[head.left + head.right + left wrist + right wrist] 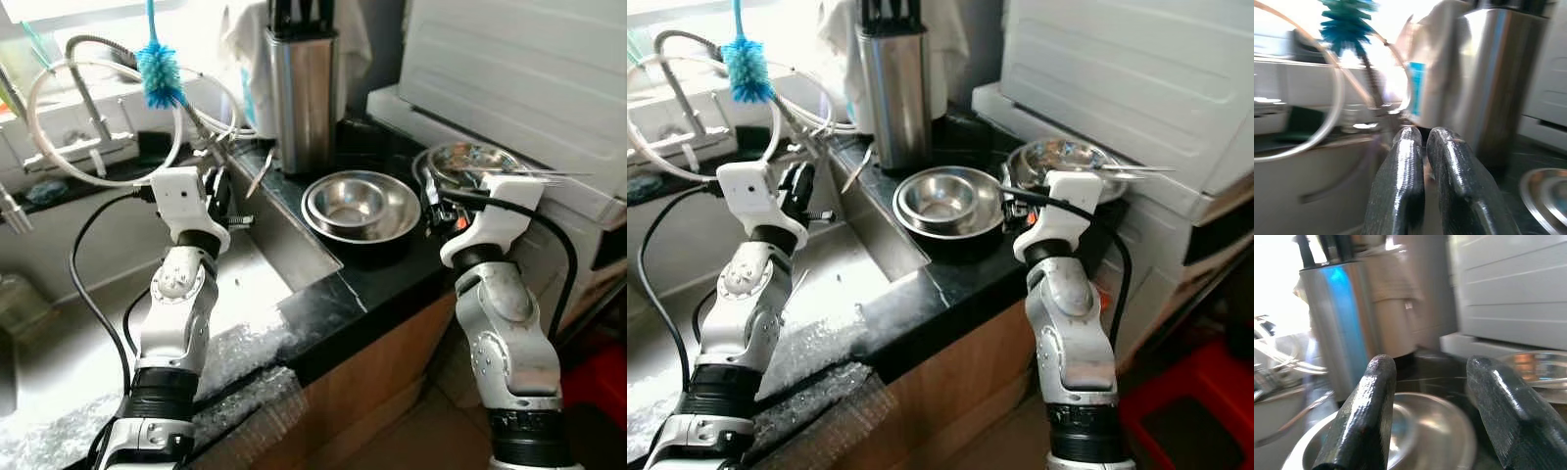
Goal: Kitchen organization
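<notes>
Steel bowls (361,204), nested one in another, sit on the dark counter (392,279) at the middle of the frame, just right of the sink (245,274). A second shiny bowl (470,162) lies to their right, near the white appliance (519,78) in the upper right, with thin utensils laid across its rim. Behind the nested bowls stands a tall steel knife holder (302,98) with dark handles poking from its top and a white cloth (245,39) draped behind it.

The left pincer (1422,147) is raised over the sink at centre left, its two black fingers (1400,186) pressed together with nothing between them. Beyond it, in the upper left, a blue bottle brush (159,73) hangs beside a looped white hose (59,117) and the tap.

The right pincer (1432,382) hovers at the right edge of the nested bowls, its fingers (1369,416) spread wide and holding nothing. Bubble wrap (245,377) lies along the sink's near edge in the lower left, above the wooden cabinet front (382,382).
</notes>
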Motion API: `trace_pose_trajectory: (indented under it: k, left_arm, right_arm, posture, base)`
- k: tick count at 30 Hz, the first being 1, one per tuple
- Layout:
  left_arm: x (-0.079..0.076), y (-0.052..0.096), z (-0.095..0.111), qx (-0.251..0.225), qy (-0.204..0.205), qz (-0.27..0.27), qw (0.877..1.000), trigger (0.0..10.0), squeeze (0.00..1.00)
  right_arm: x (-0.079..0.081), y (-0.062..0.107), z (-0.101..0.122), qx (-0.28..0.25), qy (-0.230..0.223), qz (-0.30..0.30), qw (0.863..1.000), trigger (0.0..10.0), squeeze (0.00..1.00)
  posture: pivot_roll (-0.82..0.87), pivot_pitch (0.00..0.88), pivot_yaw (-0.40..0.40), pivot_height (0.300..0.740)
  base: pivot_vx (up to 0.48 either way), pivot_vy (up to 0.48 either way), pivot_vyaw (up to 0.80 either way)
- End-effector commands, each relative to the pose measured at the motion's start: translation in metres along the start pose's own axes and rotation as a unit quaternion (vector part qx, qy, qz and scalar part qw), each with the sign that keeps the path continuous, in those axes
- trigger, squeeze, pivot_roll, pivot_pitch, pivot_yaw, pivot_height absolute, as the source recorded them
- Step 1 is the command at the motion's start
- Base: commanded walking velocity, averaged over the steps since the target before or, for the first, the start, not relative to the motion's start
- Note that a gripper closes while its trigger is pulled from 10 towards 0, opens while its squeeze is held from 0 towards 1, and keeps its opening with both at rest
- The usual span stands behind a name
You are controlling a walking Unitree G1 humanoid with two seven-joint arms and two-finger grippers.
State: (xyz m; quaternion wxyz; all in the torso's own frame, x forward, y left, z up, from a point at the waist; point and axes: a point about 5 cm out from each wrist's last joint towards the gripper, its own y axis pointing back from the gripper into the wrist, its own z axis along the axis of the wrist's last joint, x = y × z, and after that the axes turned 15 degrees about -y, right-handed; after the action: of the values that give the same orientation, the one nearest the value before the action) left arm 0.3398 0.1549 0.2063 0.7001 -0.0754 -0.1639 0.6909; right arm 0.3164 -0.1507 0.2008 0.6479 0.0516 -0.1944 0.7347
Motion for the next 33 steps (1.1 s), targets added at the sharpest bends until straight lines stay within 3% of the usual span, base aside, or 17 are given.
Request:
trace_pose_trajectory:
  k: [1, 11, 20, 33]
  left_arm:
    - [0.003, 0.0, 0.002, -0.004, -0.011, 0.003, 1.0, 10.0, 0.0]
    - [0.004, 0.0, 0.001, -0.002, -0.011, 0.005, 1.0, 10.0, 0.0]
    - [-0.001, 0.0, -0.001, 0.004, -0.028, -0.01, 1.0, 10.0, 0.0]
    - [-0.004, 0.0, -0.002, 0.009, -0.033, -0.018, 0.999, 10.0, 0.0]
  right_arm:
    - [0.003, 0.0, 0.005, -0.009, 0.001, 0.007, 1.0, 10.0, 0.0]
    - [0.004, -0.001, 0.005, -0.008, 0.0, 0.01, 1.0, 10.0, 0.0]
    - [-0.003, -0.001, 0.005, -0.005, -0.012, -0.012, 1.0, 10.0, 0.0]
    - [-0.008, -0.003, 0.006, -0.008, -0.013, -0.032, 0.999, 10.0, 0.0]
  posture:
    - [-0.19, 0.0, 0.021, 0.74]
    - [-0.19, 0.0, 0.017, 0.74]
    - [-0.19, 0.0, 0.015, 0.74]
    - [-0.19, 0.0, 0.019, 0.74]
  base:
    - [0.0, 0.0, 0.8]
    - [0.0, 0.0, 0.8]
    - [0.0, 0.0, 0.0]
    - [0.286, 0.0, 0.0]
